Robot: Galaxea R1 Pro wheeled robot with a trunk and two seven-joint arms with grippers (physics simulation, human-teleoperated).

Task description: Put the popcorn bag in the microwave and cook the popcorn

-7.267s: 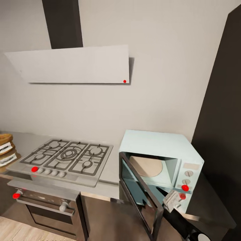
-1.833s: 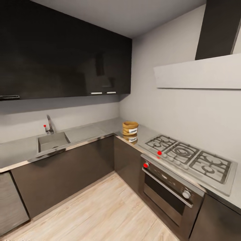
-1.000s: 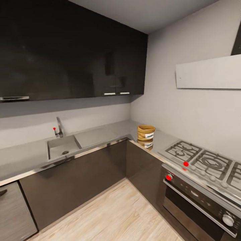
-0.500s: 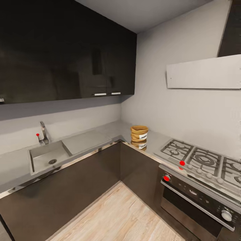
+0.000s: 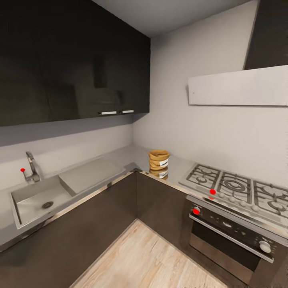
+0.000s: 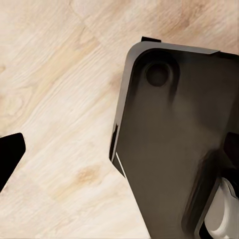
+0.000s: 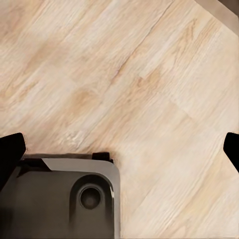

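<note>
The popcorn bag (image 5: 159, 162), a tan-orange sack with a rolled rim and white tags, stands upright on the grey steel countertop (image 5: 122, 156) in the corner, left of the gas hob. The microwave is out of view, and I cannot make out the popcorn at this distance. My left gripper (image 6: 119, 152) hangs open over the wooden floor and the robot's dark base, its fingertips (image 6: 10, 154) far apart. My right gripper (image 7: 119, 147) is also open above the floor, holding nothing, with its fingertips (image 7: 11, 149) at the picture's sides.
A gas hob (image 5: 236, 188) sits over a steel oven (image 5: 230, 236) on the right, under a pale hood (image 5: 240, 86). On the left are a sink (image 5: 36, 200) and faucet (image 5: 32, 168), with dark wall cabinets (image 5: 72, 60) above. Wooden floor (image 5: 152, 260) lies between the counter runs.
The camera has turned away from the open microwave to the counter corner and keeps shifting. The bag sits a little further left in the picture than half a second ago.
</note>
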